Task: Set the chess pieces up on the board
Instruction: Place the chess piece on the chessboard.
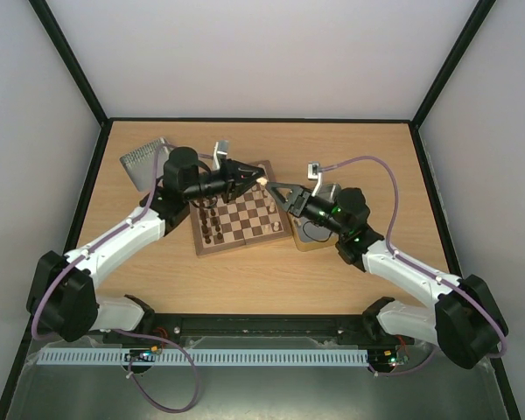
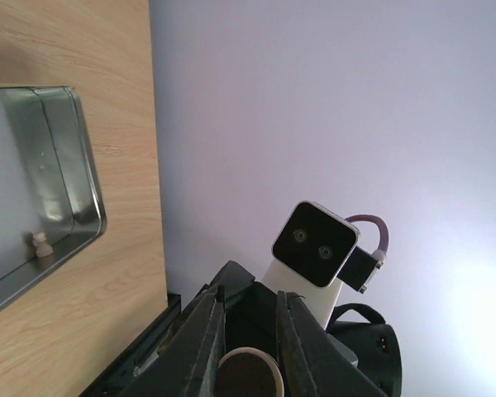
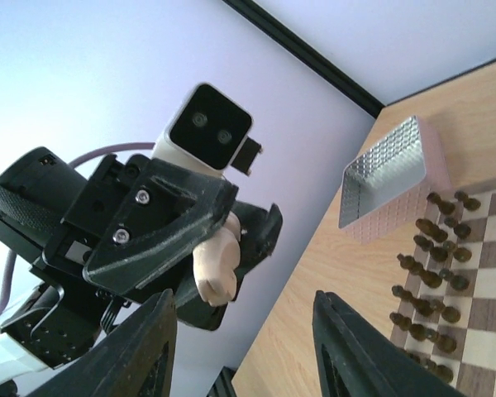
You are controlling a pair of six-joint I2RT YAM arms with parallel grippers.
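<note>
My left gripper hangs above the far right corner of the board, shut on a cream chess piece. From the left wrist, that piece's round base shows wedged between the two fingers. The right wrist view shows the same cream piece in the left gripper's jaws, just beyond my right gripper. My right gripper is open, tips close to the piece but apart from it. Nothing is between its fingers.
Dark brown pieces stand in rows on the board's left side. A metal tin lies at the back left. Another tin holds a small cream piece. The right wrist camera faces the left gripper.
</note>
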